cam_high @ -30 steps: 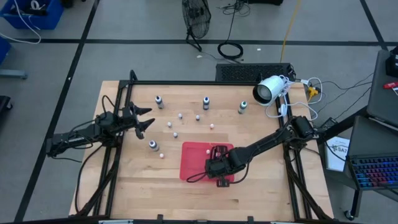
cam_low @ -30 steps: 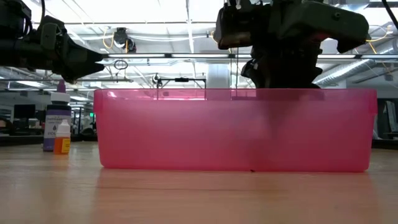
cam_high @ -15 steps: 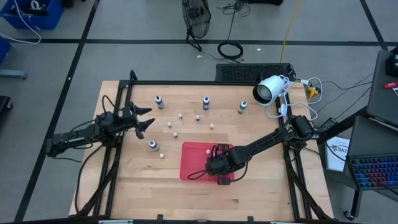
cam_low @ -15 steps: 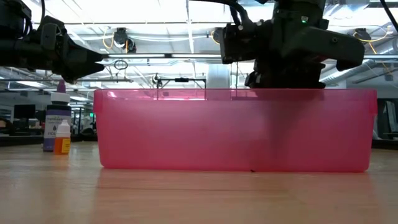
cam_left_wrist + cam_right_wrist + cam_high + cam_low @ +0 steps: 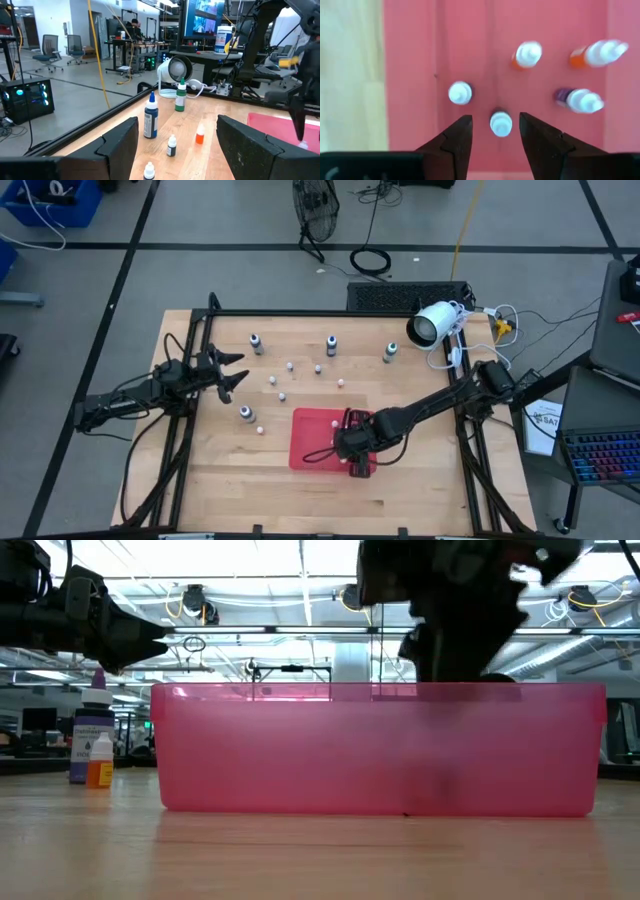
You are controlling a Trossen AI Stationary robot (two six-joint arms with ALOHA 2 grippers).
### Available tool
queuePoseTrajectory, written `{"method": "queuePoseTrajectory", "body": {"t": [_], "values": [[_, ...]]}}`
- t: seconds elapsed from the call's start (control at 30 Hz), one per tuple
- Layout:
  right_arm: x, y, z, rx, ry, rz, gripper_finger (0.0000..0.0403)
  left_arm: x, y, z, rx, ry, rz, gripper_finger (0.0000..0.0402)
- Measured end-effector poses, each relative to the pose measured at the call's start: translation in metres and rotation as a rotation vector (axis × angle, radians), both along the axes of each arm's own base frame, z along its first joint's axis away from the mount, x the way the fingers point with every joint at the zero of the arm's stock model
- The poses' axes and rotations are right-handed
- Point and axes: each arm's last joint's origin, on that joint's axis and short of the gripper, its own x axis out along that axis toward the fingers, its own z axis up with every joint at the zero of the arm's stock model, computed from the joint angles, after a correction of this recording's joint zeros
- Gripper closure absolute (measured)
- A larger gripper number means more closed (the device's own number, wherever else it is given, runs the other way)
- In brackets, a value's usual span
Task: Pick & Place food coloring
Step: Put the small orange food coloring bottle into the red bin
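Note:
The red tray (image 5: 312,442) lies on the table's near middle. My right gripper (image 5: 354,452) hangs open above the tray's right part, pointing down. In the right wrist view several small white-capped bottles stand on the tray floor. One of them (image 5: 500,123) stands below the gap between the open fingers (image 5: 493,120), apart from both. More food coloring stands on the wood: dark bottles (image 5: 256,343) (image 5: 331,345) (image 5: 390,352) (image 5: 245,414) and small ones (image 5: 281,395). My left gripper (image 5: 228,376) waits open near the left edge.
A white lamp-like device (image 5: 432,326) with cables sits at the far right corner. The black frame rail (image 5: 300,313) runs along the far edge. In the left wrist view a blue bottle (image 5: 149,119) and a green one (image 5: 180,96) stand ahead of the left gripper.
The right gripper has risen a little above the tray and opened wider. The bottles on the wood have kept their places.

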Motion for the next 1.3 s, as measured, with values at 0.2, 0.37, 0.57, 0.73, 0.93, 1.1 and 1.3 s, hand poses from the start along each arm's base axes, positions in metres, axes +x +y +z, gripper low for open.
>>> {"method": "queuePoseTrajectory", "body": {"t": [0.2,0.37,0.57,0.73,0.93,1.1,1.3], "values": [[0.004,-0.032,0.033,-0.049,-0.158,-0.084,0.0251,0.0,0.0,0.0,0.0,-0.001,0.0,0.0133],[0.01,-0.089,0.058,-0.014,-0.211,-0.172,0.0239,0.0,0.0,0.0,0.0,0.0,0.0,0.0133],[0.019,-0.151,0.079,-0.239,-0.19,-0.192,0.0227,0.0,0.0,0.0,0.0,-0.001,0.0,0.0133],[0.025,-0.182,0.051,-0.27,-0.041,-0.183,0.0213,0.0,0.0,0.0,0.0,0.0,0.0,0.0133],[0.031,-0.194,0.017,-0.253,0.087,-0.175,0.019,0.0,0.0,0.0,0.0,0.0,0.0,0.0133],[0.037,-0.194,0.003,-0.259,0.106,-0.144,0.0181,0.0,0.0,0.0,0.0,0.0,0.0,0.0133],[0.041,-0.194,-0.012,-0.227,0.143,-0.128,0.0182,0.0,0.0,0.0,0.0,0.0,0.0,0.0133]]}}
